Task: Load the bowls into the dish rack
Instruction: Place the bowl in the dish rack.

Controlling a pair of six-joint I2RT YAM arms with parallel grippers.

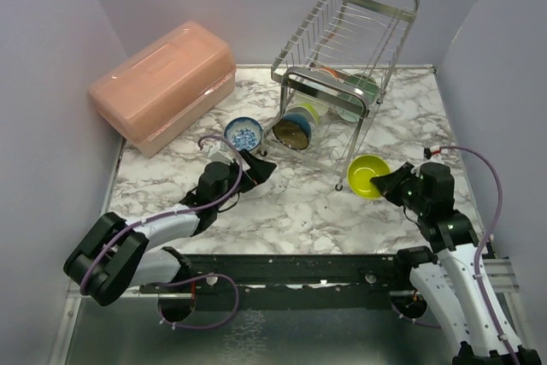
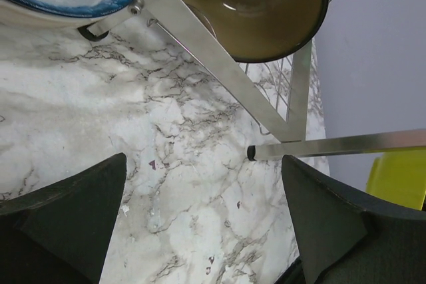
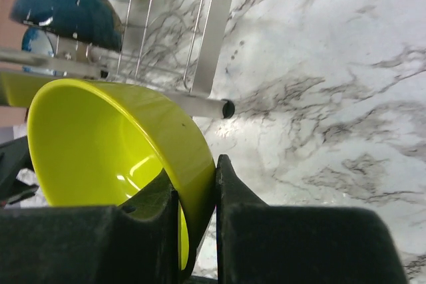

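1. Top external view: the rack stands at the back of the table, right of centre. A pink box sits at the back left.
2. Right gripper: clamped on the rim of the lime bowl. The right wrist view shows one finger inside the bowl and the other against its outer wall.
3. Lime bowl: tilted, mouth facing up and left, outside the rack and just beside its front right leg. Whether it touches the table cannot be told.
4. Left gripper: jaws wide apart, holding nothing. The left wrist view shows only marble between the fingers.
5. Patterned bowl: on the table, just beside the rack's front left foot and just ahead of the left gripper.
6. Inside the rack: a dark bowl stands on edge at the front left, with a yellow-white bowl behind it. A mint bowl sits further right.
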